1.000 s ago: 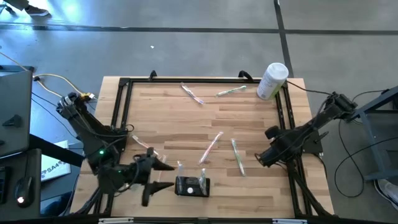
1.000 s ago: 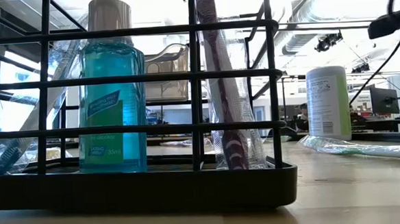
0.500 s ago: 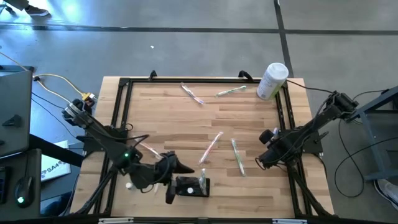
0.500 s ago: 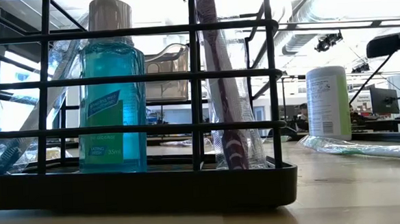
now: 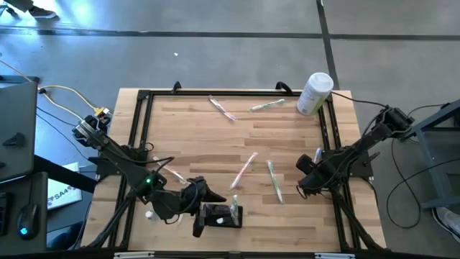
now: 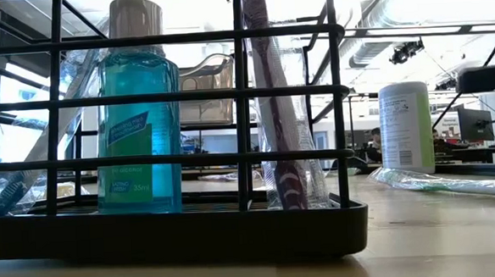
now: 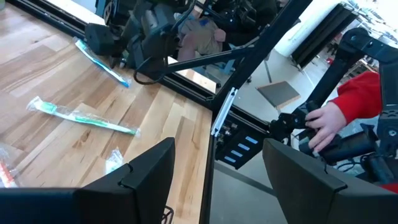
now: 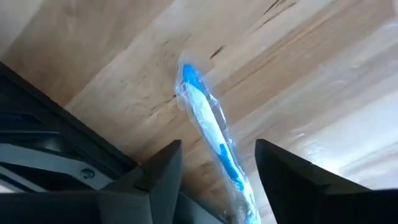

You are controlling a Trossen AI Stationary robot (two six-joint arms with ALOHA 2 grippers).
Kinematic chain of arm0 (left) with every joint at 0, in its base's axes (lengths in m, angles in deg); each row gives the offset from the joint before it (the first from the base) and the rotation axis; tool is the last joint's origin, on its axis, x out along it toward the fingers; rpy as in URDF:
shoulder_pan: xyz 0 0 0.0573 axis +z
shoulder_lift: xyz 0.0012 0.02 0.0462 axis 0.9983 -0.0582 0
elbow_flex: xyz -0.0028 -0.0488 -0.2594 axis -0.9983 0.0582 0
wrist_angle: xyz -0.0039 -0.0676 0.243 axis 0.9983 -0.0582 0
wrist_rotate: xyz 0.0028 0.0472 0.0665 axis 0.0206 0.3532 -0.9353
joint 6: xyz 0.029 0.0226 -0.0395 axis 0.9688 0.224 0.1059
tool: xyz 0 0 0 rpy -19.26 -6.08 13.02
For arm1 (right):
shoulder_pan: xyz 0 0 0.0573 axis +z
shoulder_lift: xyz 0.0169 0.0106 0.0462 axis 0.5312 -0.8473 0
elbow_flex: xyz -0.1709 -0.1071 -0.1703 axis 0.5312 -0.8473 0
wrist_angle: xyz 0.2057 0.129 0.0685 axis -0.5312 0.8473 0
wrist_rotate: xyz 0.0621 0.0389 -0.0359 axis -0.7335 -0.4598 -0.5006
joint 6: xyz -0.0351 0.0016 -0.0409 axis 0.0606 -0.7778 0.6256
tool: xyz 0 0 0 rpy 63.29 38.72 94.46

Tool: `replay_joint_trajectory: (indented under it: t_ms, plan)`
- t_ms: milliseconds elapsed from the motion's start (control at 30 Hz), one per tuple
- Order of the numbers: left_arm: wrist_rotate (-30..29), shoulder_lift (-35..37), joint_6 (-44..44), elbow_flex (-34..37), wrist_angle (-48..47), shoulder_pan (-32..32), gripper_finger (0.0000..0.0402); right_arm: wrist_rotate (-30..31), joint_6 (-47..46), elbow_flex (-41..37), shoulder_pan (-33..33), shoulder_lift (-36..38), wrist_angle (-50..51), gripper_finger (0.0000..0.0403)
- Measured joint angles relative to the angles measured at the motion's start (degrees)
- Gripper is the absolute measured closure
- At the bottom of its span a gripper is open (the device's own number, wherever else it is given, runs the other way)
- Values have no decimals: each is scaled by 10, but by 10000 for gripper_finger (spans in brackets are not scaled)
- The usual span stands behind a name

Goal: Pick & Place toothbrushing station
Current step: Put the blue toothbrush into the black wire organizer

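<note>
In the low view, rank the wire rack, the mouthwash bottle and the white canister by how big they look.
1. Wire rack, filling most of the picture.
2. Mouthwash bottle, inside the rack.
3. White canister.

The rack and bottle stand much nearer the camera than the canister, so true sizes stay unsure.

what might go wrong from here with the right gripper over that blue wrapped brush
Right gripper is open over the blue wrapped toothbrush, which lies close to the table's black frame rail; a finger may catch the rail. The slick wrapper could slip. Left gripper hovers by the toothbrushing station and might nudge it.
</note>
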Motion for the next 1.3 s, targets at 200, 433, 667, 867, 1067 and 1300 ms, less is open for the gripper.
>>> replay_joint_trajectory:
  t_ms: [200,433,667,867,1067,1300]
  plan:
    - [-1,0,0,0,0,0,161,-1,30,-32,0,0,-19,205]
    - [-2,0,0,0,0,0,161,-44,58,-58,0,-1,-95,218]
    - [-2,0,0,0,1,0,161,-41,80,-95,0,-23,-136,223]
    - [-2,0,0,0,2,0,161,-30,96,-96,0,-45,-145,236]
    - [-2,0,0,0,2,0,161,-11,105,-89,0,-49,-148,337]
    - [-1,0,0,0,3,0,161,2,96,-87,0,-49,-146,382]
